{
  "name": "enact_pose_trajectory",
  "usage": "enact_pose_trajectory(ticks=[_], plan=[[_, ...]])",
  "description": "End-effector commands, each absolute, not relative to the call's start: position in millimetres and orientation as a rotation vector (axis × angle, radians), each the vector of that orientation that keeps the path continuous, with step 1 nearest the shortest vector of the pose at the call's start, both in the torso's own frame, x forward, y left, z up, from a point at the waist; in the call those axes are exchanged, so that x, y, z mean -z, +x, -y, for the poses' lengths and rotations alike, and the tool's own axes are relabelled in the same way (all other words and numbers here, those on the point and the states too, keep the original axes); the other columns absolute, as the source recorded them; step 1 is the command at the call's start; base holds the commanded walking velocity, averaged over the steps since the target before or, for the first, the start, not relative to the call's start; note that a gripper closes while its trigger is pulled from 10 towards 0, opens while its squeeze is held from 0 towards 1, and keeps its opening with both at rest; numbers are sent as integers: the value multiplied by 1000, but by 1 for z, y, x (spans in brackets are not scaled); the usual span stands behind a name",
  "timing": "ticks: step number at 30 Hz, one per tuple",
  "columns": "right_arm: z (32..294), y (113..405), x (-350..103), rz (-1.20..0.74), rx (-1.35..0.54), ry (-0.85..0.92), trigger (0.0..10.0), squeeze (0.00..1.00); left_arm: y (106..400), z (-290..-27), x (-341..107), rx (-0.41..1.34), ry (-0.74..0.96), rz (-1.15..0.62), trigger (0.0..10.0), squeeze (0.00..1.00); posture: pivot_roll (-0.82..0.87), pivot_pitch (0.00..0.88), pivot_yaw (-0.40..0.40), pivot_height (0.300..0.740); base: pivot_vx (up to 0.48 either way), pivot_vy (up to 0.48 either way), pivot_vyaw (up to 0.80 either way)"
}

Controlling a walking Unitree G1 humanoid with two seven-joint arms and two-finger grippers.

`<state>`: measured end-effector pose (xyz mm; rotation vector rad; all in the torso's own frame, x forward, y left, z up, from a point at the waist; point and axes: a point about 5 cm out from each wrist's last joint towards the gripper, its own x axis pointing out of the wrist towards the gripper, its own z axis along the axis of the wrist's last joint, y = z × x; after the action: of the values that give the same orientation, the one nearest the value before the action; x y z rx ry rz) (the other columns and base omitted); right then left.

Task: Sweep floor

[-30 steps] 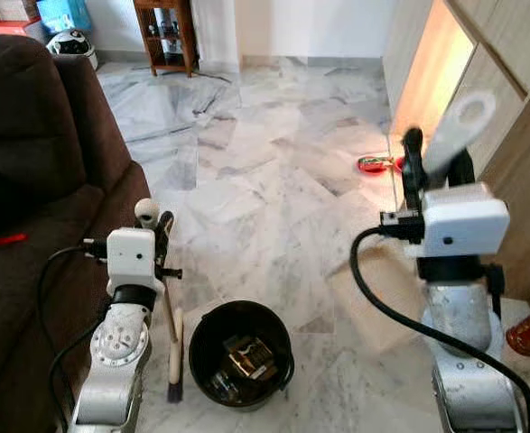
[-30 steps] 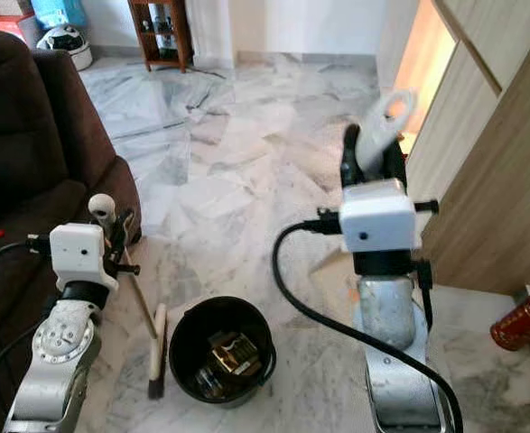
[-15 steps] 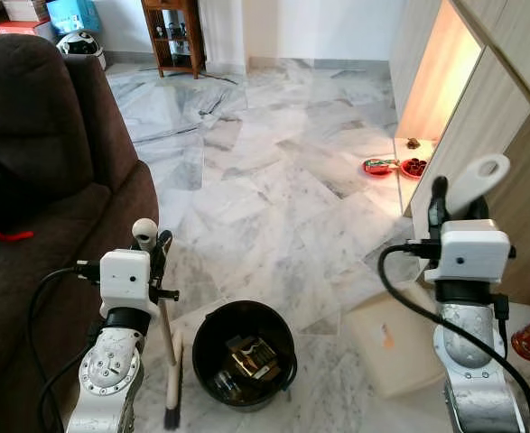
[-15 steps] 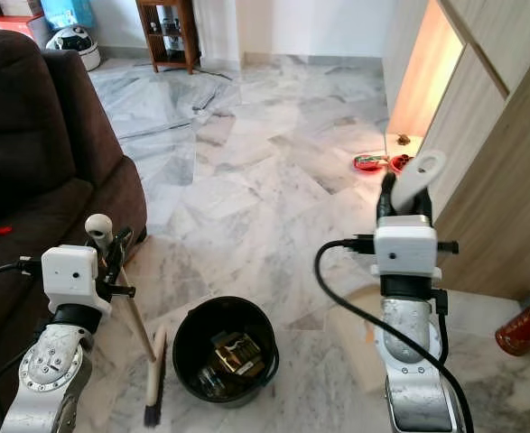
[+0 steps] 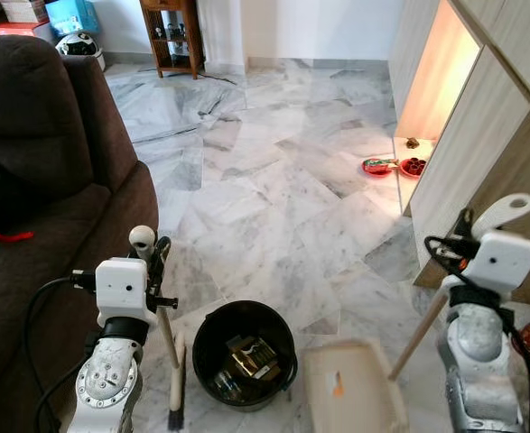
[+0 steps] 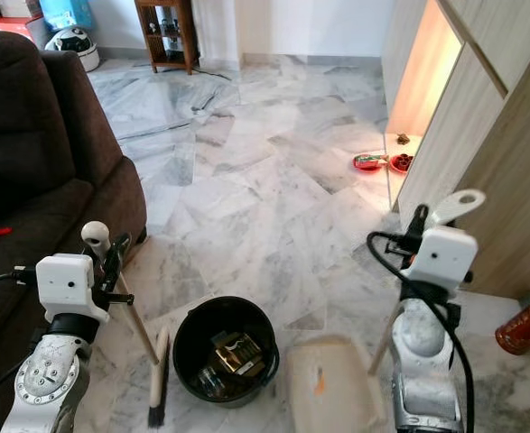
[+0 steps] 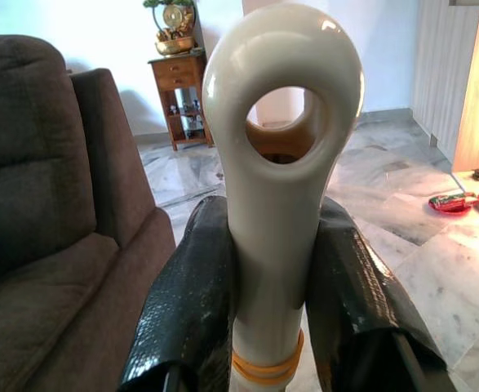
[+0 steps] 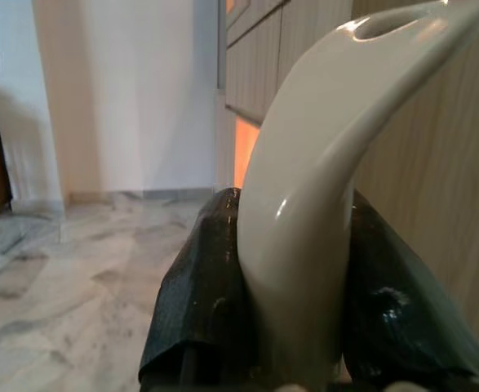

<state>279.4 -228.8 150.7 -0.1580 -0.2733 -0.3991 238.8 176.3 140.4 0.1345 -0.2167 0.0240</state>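
Holding the broom (image 5: 170, 356) in my left gripper (image 7: 276, 269), I keep both black fingers (image 7: 192, 310) pressed on its cream handle just under the ring at the top, so that the stick does not slip when I push. The brush head (image 5: 174, 417) rests on the marble floor (image 5: 274, 189), just beside the black bucket (image 5: 244, 352) and close to the brown sofa (image 5: 39, 180). I think this is a good place for it, because dirt can be pushed from there toward the pan.

My right gripper (image 8: 292, 294) is closed on the curved cream handle of the dustpan (image 5: 355, 388). The pan lies flat on the floor, just beside the bucket on its other side, and its stick leans up to my right arm. I hold it high on the handle so the pan's edge can stay on the tiles while I stand.

Inside the bucket some rubbish (image 6: 228, 354) is already collected. Farther away, near the lit opening of the wooden cupboard (image 5: 481, 117), small red dishes (image 5: 391, 166) lie on the floor; I judge that this part is not yet swept.
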Motion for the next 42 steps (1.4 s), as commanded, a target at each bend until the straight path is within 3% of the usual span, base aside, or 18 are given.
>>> enact_pose_trajectory(ticks=[1, 16, 42], plan=[[229, 281, -152, 291, 393, -137, 10000, 0, 237, -177, -151, -35, 161, 264, 10000, 0, 29, 112, 32, 740, 0, 0, 0], [220, 290, -150, 280, 293, -71, 10000, 0, 239, -171, -148, -41, 137, 257, 10000, 0, -9, 129, 14, 740, 0, 0, 0], [214, 293, -150, 298, 259, -94, 10000, 0, 240, -173, -151, -35, 148, 272, 10000, 0, 15, 83, 28, 740, 0, 0, 0]])
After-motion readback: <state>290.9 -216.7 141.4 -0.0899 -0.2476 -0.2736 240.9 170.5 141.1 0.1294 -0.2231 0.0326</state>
